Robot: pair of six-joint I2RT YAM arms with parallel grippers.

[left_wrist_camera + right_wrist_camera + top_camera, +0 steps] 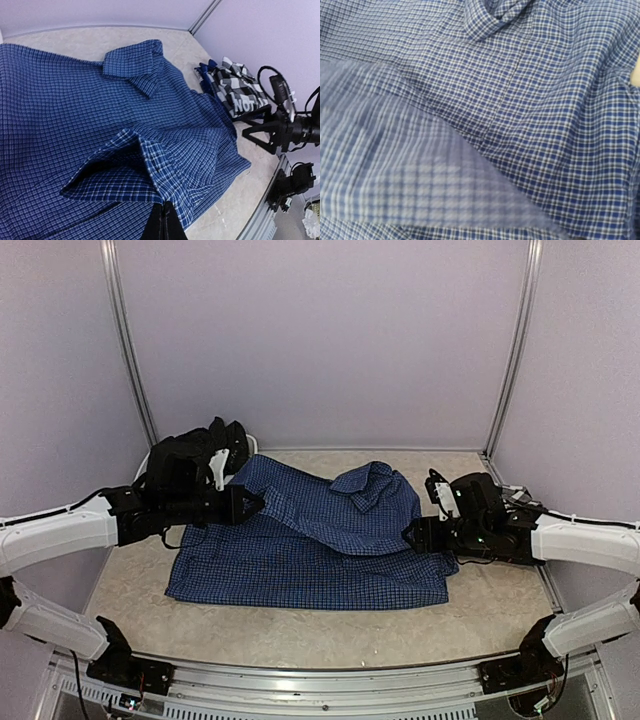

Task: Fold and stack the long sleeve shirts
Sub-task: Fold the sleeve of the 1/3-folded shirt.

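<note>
Blue checked shirt lies rumpled, collar bunched, one edge lifted

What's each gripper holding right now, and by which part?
The left gripper pinches a lifted fold of the blue shirt; the right gripper holds nothing.

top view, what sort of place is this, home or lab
Likely a lab robot cell: plain panel walls on metal posts, two arms bolted to the table's edge, a blue shirt laid out.
</note>
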